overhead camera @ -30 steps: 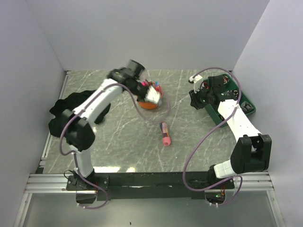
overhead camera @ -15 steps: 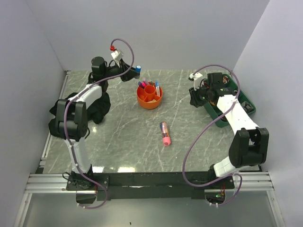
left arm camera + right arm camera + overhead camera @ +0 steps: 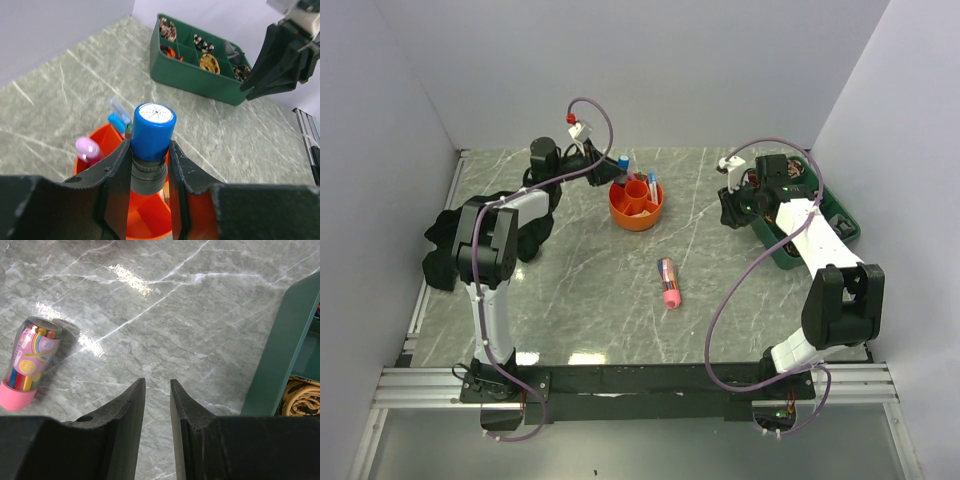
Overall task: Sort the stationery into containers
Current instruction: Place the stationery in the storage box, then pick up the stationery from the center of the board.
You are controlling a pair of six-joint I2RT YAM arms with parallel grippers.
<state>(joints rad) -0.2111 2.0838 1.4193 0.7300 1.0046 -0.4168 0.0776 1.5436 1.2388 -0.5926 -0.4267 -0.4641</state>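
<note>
Left gripper (image 3: 149,150) grasps blue-capped marker (image 3: 153,125) above round orange plastic holder (image 3: 636,218), far centre; right gripper (image 3: 157,390) narrowly parted, holding nothing.

Open table (image 3: 570,290) centre — pink-capped tube (image 3: 667,283) lying there, orange holder (image 3: 636,221) behind, green tray (image 3: 200,80) right

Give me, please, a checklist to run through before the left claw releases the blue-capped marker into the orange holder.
1. Left claw shut on blue-capped marker: ok.
2. Marker above orange holder: ok.
3. Free compartment directly beneath: cannot tell, claw hides it.
4. Right claw empty, far from holder: ok.
5. All stationery sorted: not ok, pink tube lies on table.
</note>
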